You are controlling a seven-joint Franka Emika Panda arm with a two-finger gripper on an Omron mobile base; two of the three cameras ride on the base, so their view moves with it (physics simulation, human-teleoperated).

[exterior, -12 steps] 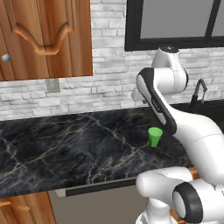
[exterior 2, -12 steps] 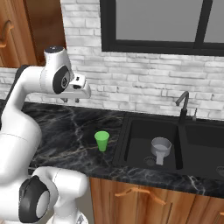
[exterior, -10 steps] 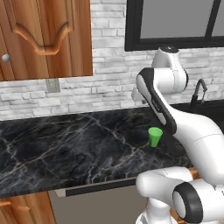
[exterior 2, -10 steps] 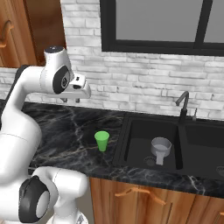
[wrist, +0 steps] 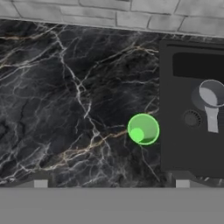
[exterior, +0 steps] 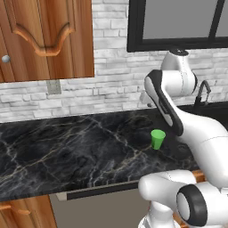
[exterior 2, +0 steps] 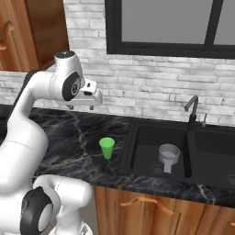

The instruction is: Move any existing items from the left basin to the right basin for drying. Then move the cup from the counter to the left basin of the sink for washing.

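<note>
Hovering high over the counter, end effector state unclear. Cup stands beside sink; grey ladle lies in left basin. Next move, judged: reach for ladle.

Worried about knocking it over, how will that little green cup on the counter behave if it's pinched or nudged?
The cup looks small and empty, so probably light. It stands upright and narrows toward its base, so a sideways nudge might tip it. Its smooth tapered wall could slip.
</note>
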